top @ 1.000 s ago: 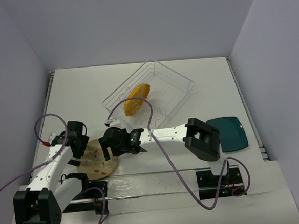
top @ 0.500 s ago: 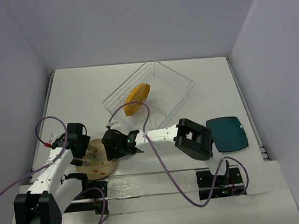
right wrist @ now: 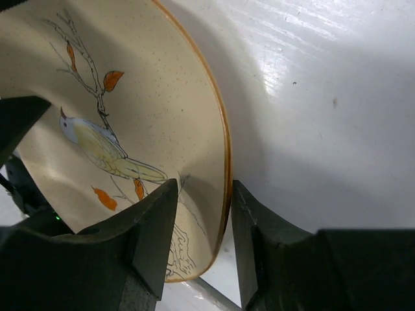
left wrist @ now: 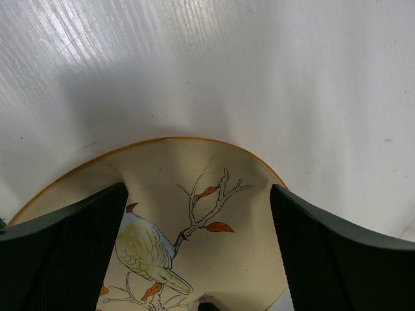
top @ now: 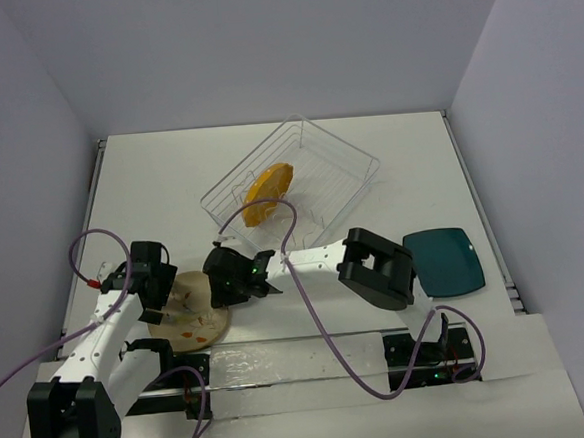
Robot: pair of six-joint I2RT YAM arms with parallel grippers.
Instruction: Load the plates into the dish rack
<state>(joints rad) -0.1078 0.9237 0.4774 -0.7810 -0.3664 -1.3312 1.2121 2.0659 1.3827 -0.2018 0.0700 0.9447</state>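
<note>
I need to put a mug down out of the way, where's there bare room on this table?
Bare tabletop lies left of the dish rack and right of it, behind the teal plate. The near left is crowded: left tool, right tool and beige plate together.

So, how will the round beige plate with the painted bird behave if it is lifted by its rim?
The round beige plate with the painted bird looks like glazed ceramic: probably stiff, fairly heavy, breakable. Its sheen suggests a slippery rim. The right gripper straddles only that rim, so the plate may swing down.
</note>
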